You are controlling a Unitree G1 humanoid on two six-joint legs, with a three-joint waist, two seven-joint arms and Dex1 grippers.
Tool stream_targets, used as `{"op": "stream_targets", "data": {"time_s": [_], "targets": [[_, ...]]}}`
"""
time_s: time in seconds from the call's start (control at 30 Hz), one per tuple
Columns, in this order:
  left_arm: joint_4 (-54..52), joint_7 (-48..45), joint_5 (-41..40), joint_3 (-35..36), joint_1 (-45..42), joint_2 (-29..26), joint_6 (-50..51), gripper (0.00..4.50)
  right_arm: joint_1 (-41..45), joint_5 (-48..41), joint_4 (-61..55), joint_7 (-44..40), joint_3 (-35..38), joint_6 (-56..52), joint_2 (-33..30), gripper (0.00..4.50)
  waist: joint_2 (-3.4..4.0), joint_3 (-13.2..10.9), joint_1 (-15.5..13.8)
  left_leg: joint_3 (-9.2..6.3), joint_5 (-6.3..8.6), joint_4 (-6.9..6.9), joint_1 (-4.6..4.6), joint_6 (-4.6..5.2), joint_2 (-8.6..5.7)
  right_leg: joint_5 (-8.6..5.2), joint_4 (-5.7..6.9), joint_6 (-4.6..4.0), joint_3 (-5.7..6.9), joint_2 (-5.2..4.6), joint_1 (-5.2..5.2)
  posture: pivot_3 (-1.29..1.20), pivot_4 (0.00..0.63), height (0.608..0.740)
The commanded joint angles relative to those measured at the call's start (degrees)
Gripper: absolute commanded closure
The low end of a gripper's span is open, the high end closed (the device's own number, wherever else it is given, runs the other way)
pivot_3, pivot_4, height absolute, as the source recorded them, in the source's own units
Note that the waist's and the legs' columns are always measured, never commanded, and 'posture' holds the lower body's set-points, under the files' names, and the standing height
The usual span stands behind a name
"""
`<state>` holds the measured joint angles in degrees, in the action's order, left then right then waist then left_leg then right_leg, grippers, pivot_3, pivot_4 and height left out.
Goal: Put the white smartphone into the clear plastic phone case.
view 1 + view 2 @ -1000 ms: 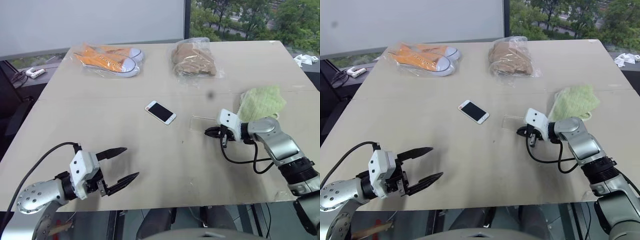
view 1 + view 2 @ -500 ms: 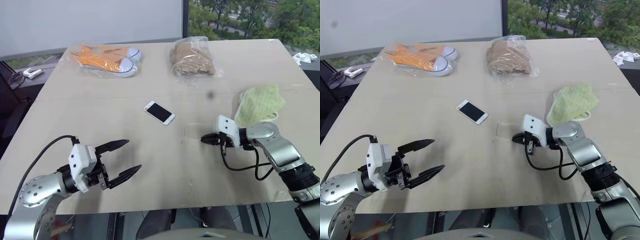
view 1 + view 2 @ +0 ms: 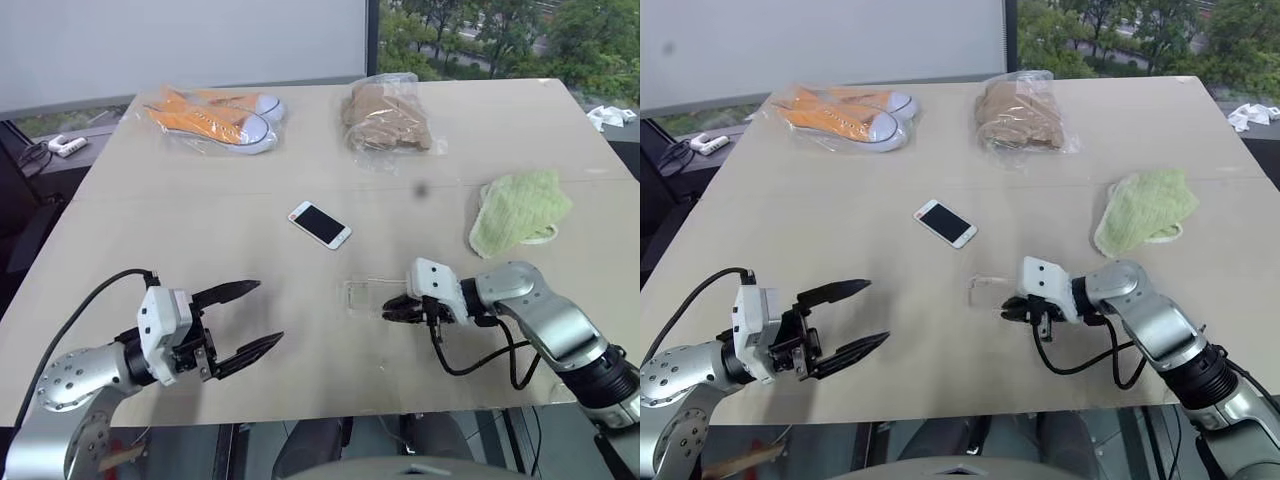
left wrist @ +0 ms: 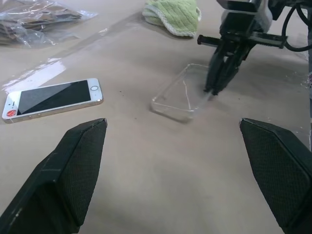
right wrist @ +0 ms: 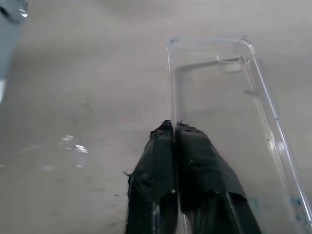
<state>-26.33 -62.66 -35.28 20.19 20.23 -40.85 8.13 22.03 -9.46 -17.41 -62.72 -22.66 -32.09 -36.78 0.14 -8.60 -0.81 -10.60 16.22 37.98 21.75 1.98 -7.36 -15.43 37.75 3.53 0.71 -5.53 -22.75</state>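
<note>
The clear plastic phone case (image 4: 183,92) slid nearer, seemingly pinched by the right gripper (image 5: 173,127).

One white smartphone (image 3: 320,225) is lying on the desk (image 3: 200,250), along with one clear plastic phone case (image 3: 366,296). Two orange sneakers (image 3: 215,115) are sitting together in one clear bag, and one more clear bag of brown items (image 3: 385,118) is resting nearby. One green cloth (image 3: 518,211) is lying there too.
</note>
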Motion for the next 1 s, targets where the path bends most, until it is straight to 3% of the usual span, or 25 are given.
{"op": "stream_targets", "data": {"time_s": [0.03,0.23,0.37,0.53,0.7,1.0], "targets": [[-1.59,-0.65,-0.68,0.84,-0.02,-0.79,-0.27,0.00,0.86,-1.35,-0.84,0.42,1.68,0.58,0.45,2.55,0.00,0.00,0.00,0.00,0.00,0.00,0.00,0.00,0.00,0.00,0.00,0.00,0.00,0.00,0.00,0.00,0.150,0.740],[-1.46,-0.59,-0.95,0.78,-0.67,-0.88,0.15,0.00,0.99,-6.12,-3.72,-0.40,4.56,-2.47,-0.11,0.04,0.00,-0.02,0.00,0.00,0.00,-0.01,0.01,0.00,0.00,0.00,-0.02,0.00,0.00,0.00,0.00,0.00,0.150,0.740],[-1.54,0.00,-1.11,0.77,-0.83,-0.47,0.54,0.00,4.62,-8.25,-3.24,3.13,7.31,-4.71,2.52,0.04,0.00,-0.04,0.18,0.00,0.00,-0.01,0.00,0.00,0.00,0.00,-0.01,0.00,-0.01,0.00,0.00,0.00,0.150,0.740],[-1.61,1.70,-1.90,1.97,-0.67,0.39,1.07,0.00,8.67,-4.33,0.69,12.18,5.82,-5.11,9.16,0.04,-0.02,-0.03,0.12,0.01,0.00,-0.06,-0.02,-0.01,0.04,0.00,0.02,-0.01,-0.03,0.05,-0.02,0.00,0.150,0.740],[-0.34,2.27,-2.25,5.55,1.44,0.83,0.74,0.00,13.87,2.63,10.09,24.92,3.30,-4.59,20.33,0.04,-0.03,-0.03,0.49,0.13,-0.01,-0.18,0.00,-0.02,0.04,0.01,0.06,-0.02,-0.17,0.06,-0.21,0.00,0.150,0.740],[0.16,4.61,-3.02,10.64,3.06,2.15,0.92,0.00,20.14,5.90,25.71,32.20,1.00,-5.05,33.32,0.04,-0.05,-0.02,1.82,0.23,-0.03,-0.23,0.00,-0.04,0.04,0.01,0.14,-0.03,-0.29,0.11,-0.37,0.00,0.150,0.740]]}}
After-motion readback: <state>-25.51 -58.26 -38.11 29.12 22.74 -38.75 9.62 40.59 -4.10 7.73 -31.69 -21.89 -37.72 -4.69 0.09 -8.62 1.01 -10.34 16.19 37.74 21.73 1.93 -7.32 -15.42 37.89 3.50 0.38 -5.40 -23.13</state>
